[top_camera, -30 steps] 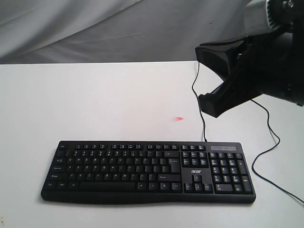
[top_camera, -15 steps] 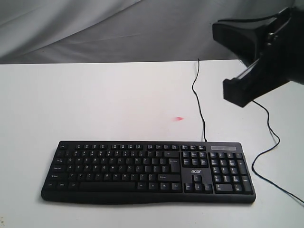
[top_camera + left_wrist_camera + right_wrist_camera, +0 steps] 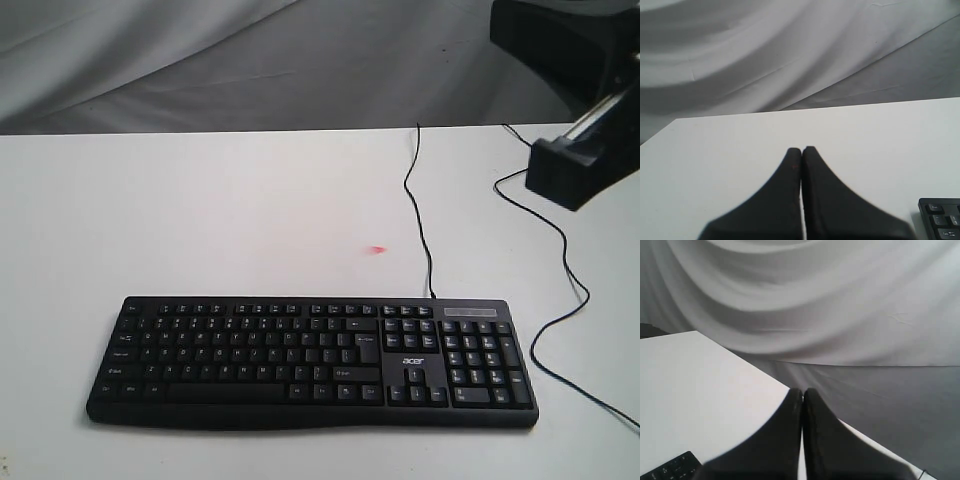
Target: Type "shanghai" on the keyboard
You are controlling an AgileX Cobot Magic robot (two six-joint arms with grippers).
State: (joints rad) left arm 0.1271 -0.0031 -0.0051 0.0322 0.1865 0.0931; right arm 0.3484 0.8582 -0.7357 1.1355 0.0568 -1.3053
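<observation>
The black keyboard (image 3: 312, 362) with white-lettered keys, a number pad and an acer logo lies flat near the table's front edge. Its thin cable (image 3: 418, 215) runs back over the table. My right arm (image 3: 578, 160) hangs high at the upper right, well above and behind the number pad. In the right wrist view the right gripper (image 3: 802, 390) is shut on nothing, and a corner of the keyboard (image 3: 671, 469) shows. The left gripper (image 3: 801, 149) is shut and empty over bare table, with a keyboard corner (image 3: 941, 220) to one side. The exterior view does not show the left arm.
The white table (image 3: 200, 210) carries a small red spot (image 3: 376, 250) behind the keyboard. A second black cable (image 3: 562, 290) loops across the table to the right of the keyboard. Grey draped cloth (image 3: 250, 70) hangs behind the table's far edge.
The right arm has risen and drawn back to the upper right, away from the keyboard. The keyboard and cables have stayed in place.
</observation>
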